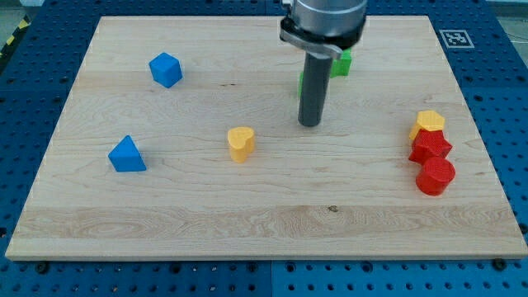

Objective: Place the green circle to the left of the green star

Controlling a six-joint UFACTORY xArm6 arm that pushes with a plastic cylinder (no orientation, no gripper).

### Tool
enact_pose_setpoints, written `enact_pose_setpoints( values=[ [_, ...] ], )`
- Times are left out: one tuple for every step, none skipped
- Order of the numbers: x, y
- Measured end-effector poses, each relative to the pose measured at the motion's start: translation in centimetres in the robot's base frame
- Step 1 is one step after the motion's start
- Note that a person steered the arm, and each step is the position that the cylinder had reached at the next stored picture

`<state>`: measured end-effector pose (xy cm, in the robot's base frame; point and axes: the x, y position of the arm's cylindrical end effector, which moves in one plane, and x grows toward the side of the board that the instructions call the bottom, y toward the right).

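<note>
A pale wooden counter (264, 206) fills most of the view, lying on a blue pegboard base (25, 99) that shows around its edges. The robot arm (323, 21) comes down from the view's top, right of centre, as a grey cylinder ending in a straight dark rod; there are no jaws on this arm, so nothing is gripped and everything here moves by pushing only. My tip (309, 124) rests on the bare wood near the middle of the counter, touching no block that can be seen. Directly behind the rod, toward the view's top, two green pieces show only as slivers: one green block (341, 63) peeks out at the rod's right and another green block (303, 82) at its left, and the rod hides too much to tell which is the circle and which the star. The tip's place just below them suggests, as a judgement, that the push is being lined up there. At the view's right edge a yellow block (429, 123), a red block (430, 147) and a red cylinder (436, 176) sit clustered, touching. A yellow heart (241, 143) stands left of the tip, well apart. A blue triangle (126, 155) and a blue cube (165, 69) lie far at the view's left.
</note>
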<state>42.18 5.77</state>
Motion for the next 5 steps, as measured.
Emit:
enact_pose_setpoints(
  values=[
    [-2.7,0.0],
    [-2.1,0.0],
    [-0.1,0.5],
    [-2.2,1.4],
    [-5.4,1.4]
  ],
)
